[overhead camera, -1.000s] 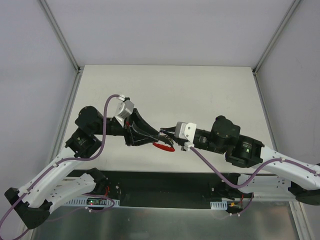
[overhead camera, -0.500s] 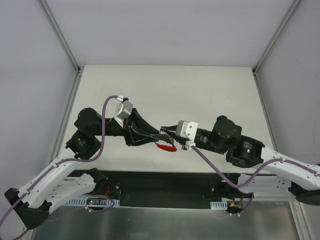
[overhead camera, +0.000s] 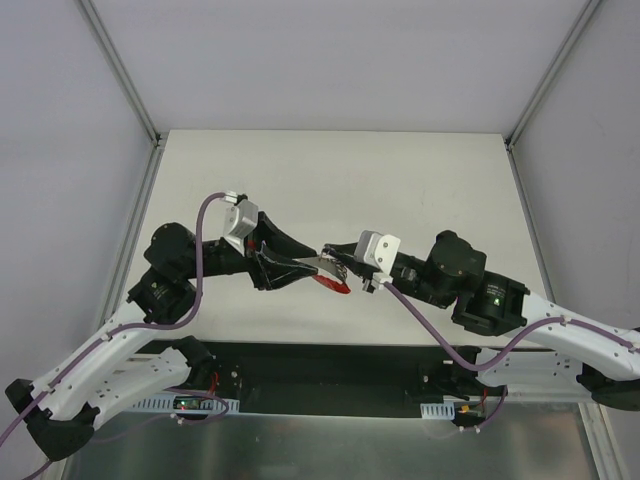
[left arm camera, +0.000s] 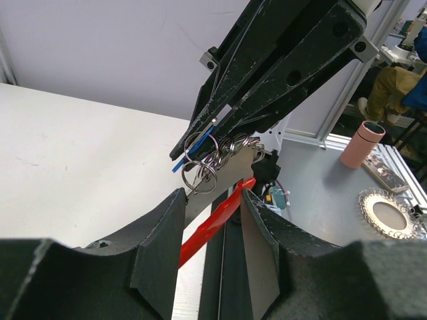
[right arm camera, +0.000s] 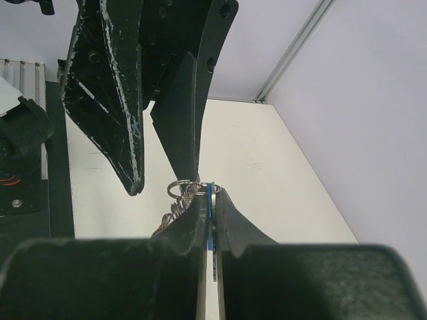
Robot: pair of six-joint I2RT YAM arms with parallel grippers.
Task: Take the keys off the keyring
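Observation:
The keyring hangs in the air between my two grippers. Its thin silver wire rings (left arm camera: 200, 177) bunch under the right gripper's tips, and the red tag (left arm camera: 215, 225) slants down between my left fingers (left arm camera: 165, 230), which stand apart without clamping it. My left gripper (left arm camera: 212, 195) (overhead camera: 304, 266) is open. My right gripper (right arm camera: 212, 195) (overhead camera: 334, 259) is shut on the keys (right arm camera: 213, 220), a blue-edged one and a silvery one held edge-on. The rings (right arm camera: 183, 189) show just left of its tips, with the left gripper (right arm camera: 163, 183) beyond. The red tag (overhead camera: 330, 283) hangs below both.
Both arms meet over the near middle of the white table (overhead camera: 400, 180). A black base strip (overhead camera: 330, 372) runs along the near edge. Past the table's end stand a pink cylinder (left arm camera: 363, 143) and a round ornate object (left arm camera: 387, 213).
My left gripper's jaws have widened around the red tag. Both grippers and the keyring have risen slightly; the right gripper stays shut on the keys.

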